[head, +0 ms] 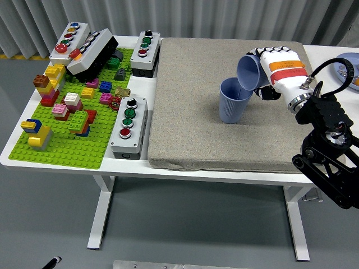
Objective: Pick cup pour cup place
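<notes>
A blue ribbed cup [232,102] stands upright on the grey mat [190,123], right of the mat's middle. My right hand [269,70], white with an orange band, is shut on a second blue cup [249,73]. That cup is tipped on its side, its mouth turned left and down over the standing cup's rim. The two rims look very close or touching. The left arm does not show.
A green brick baseplate [67,148] with several coloured bricks fills the table's left side. Button boxes [128,128] stand along the mat's left edge and at the back left. A pale plate [350,61] lies at the far right edge.
</notes>
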Robot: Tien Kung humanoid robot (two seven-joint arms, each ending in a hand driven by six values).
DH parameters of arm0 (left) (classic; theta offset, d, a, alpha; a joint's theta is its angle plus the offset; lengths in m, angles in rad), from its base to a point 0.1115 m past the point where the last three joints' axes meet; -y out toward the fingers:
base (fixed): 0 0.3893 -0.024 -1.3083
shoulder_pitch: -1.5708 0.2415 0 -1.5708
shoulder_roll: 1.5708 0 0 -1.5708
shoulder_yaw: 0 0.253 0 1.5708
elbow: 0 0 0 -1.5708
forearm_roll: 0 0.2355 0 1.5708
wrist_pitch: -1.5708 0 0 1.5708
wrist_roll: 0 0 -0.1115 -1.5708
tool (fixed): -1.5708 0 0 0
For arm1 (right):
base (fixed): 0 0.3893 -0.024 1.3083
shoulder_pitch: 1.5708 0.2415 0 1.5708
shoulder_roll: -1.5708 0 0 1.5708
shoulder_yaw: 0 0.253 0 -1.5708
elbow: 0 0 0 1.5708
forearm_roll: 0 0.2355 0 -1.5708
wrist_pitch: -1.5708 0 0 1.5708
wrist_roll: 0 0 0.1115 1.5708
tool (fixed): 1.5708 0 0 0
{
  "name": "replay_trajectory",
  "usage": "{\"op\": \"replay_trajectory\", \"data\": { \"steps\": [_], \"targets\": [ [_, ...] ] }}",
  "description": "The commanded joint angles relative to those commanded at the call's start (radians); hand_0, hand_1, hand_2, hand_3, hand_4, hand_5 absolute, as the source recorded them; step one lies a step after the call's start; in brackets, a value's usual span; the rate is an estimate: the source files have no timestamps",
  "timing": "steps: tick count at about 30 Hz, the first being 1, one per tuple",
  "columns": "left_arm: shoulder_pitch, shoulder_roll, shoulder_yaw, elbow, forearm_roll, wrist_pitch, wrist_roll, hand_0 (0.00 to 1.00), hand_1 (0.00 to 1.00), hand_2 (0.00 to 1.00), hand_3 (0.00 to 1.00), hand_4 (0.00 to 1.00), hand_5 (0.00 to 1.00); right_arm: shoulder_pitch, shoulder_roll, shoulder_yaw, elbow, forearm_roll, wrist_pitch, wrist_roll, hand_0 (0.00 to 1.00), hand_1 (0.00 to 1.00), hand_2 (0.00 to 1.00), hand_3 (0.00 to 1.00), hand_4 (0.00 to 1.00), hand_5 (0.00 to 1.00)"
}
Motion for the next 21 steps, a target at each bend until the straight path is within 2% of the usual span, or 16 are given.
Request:
{"op": "replay_trajectory", "data": {
  "steps": [21],
  "targets": [
    [-0.004, 0.0, -0.003, 0.0, 0.002, 0.001, -0.001, 0.838, 0.811, 0.883, 0.792, 0.626, 0.998, 0.02, -0.019, -0.029, 0.013, -0.032, -0.007, -0.018, 0.833, 0.68, 0.552, 0.645, 0.752, 0.084]
  ]
}}
